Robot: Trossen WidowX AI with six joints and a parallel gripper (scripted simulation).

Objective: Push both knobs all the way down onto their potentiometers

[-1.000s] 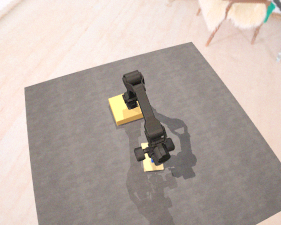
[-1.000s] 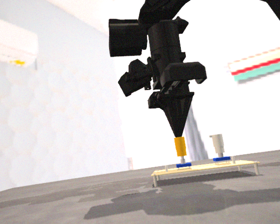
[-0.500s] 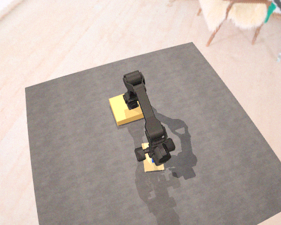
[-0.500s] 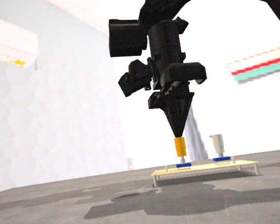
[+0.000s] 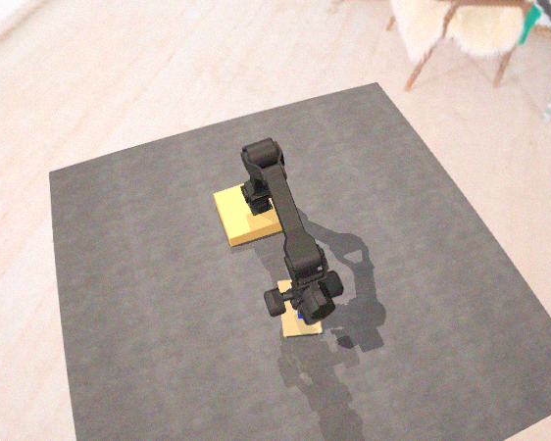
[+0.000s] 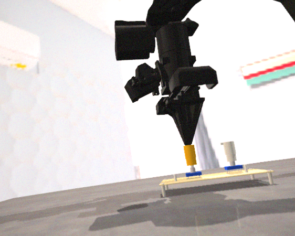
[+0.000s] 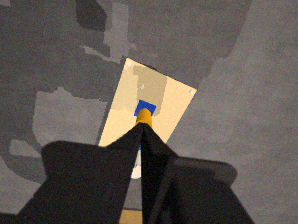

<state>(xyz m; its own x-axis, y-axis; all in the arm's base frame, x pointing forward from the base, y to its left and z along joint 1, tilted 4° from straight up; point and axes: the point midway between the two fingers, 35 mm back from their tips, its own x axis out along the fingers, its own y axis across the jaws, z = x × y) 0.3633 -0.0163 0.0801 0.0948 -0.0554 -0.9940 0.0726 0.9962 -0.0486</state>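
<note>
The circuit board (image 5: 290, 329) (image 6: 210, 177) (image 7: 175, 107) stands on short legs. An orange knob (image 6: 190, 155) (image 7: 144, 117) is on the shaft of one blue potentiometer (image 6: 193, 174) (image 7: 146, 107), with a short piece of grey shaft showing between them. A whitish knob (image 6: 230, 152) (image 7: 136, 171) is on the other blue potentiometer (image 6: 233, 167), also with some shaft showing below it. My gripper (image 6: 188, 144) (image 7: 143, 125) is shut and empty, its tips at the top of the orange knob, touching or nearly so. In the top view the arm hides both knobs.
The arm's yellow base block (image 5: 233, 216) (image 7: 131, 216) lies behind the board. Thin pale posts (image 6: 175, 178) (image 7: 142, 86) rise from the board near the potentiometers. The grey table (image 5: 153, 294) (image 6: 69, 204) bears the arm's shadows.
</note>
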